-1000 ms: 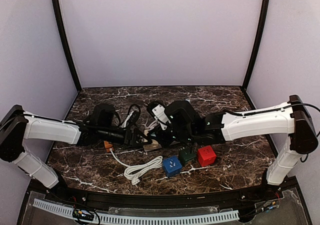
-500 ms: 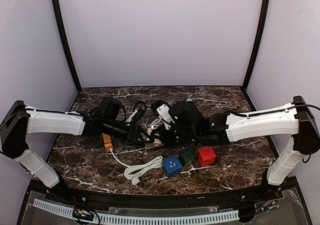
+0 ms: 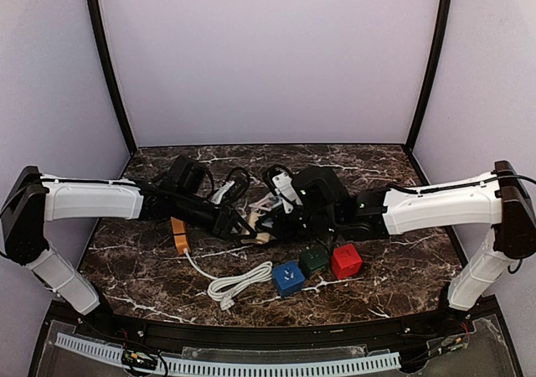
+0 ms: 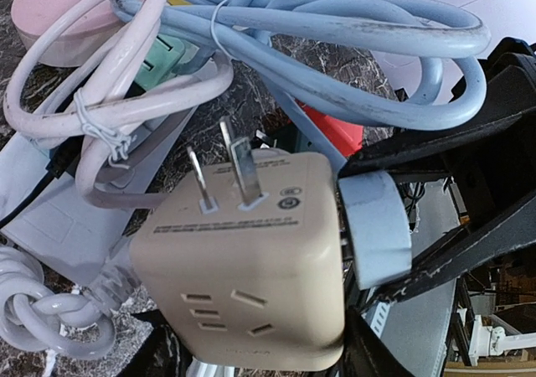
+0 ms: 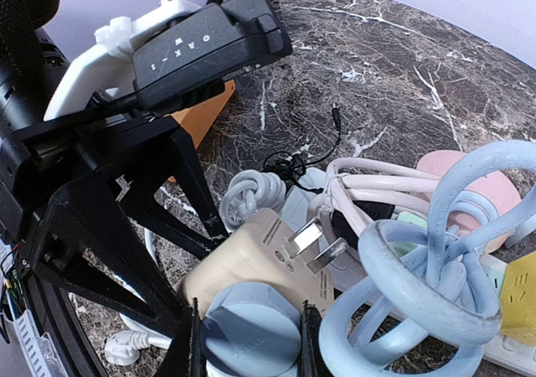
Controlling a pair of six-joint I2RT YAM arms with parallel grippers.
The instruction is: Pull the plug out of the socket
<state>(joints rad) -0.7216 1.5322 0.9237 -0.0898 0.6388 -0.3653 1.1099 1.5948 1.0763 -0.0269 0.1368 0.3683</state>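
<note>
The left gripper [image 3: 244,226] clamps socket [image 4: 251,285] — right gripper [image 3: 280,223], plug [image 4: 374,226].

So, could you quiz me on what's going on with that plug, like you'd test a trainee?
1. True or false: the plug has already come out of the adapter.
2. What grips the plug? A) the right tool B) a person's hand C) nothing
3. Fill in: beside the blue cube and green cube sits a ____ cube.

Key: 1) False, it is only partly out of the adapter's side. 2) A. 3) Red: the red cube.
</note>
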